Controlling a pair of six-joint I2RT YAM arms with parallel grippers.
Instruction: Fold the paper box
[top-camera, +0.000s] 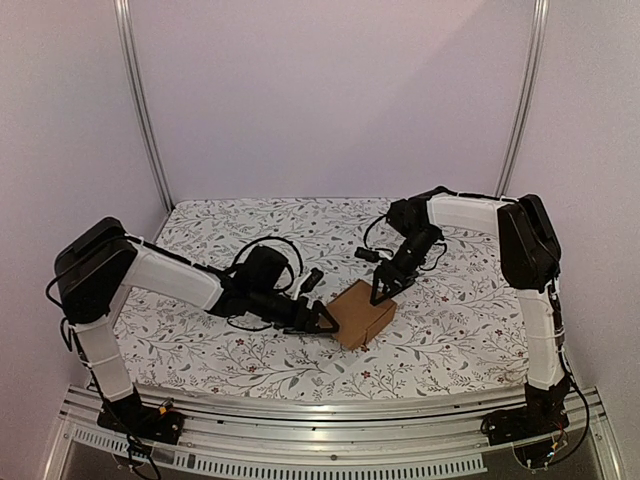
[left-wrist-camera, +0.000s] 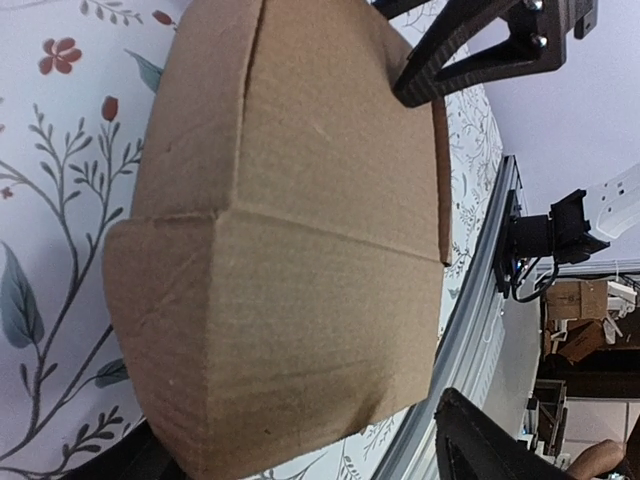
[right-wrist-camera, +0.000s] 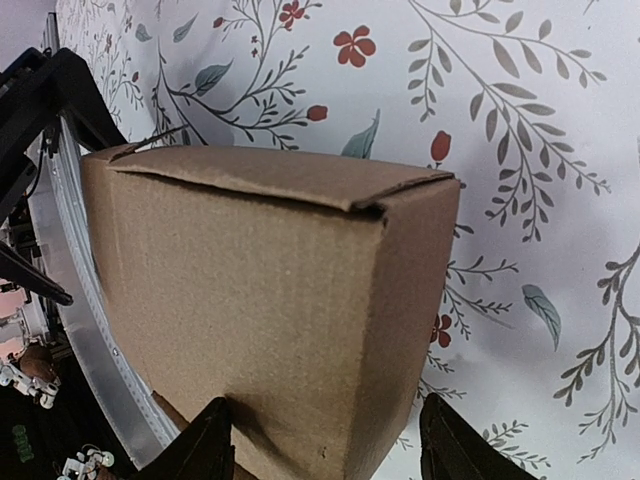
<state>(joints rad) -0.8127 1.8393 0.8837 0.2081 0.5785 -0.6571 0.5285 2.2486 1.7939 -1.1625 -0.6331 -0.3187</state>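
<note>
item: paper box, plain brown card, folded up into a closed block. it sits on the flowered table cloth, mid-table, between the two arms.

left gripper: released, jaws spread wide at the box's left corner.

right gripper: on the far top edge of the box. its fingers stand apart over one corner. whether they nip the card or only press on it cannot be told.

step in hand, as judged: seating the last flap. its edge sits slightly proud in the right wrist view. to do it well, brace the left side so the box cannot slide, then press along the seam rather than at one point, so the walls do not buckle.

orientation: cornerwise to the table edges, one corner toward the arm bases, flap face uppermost. flat and shallow, though the long axis is uncertain. it seems to run level, near-left to far-right.
</note>
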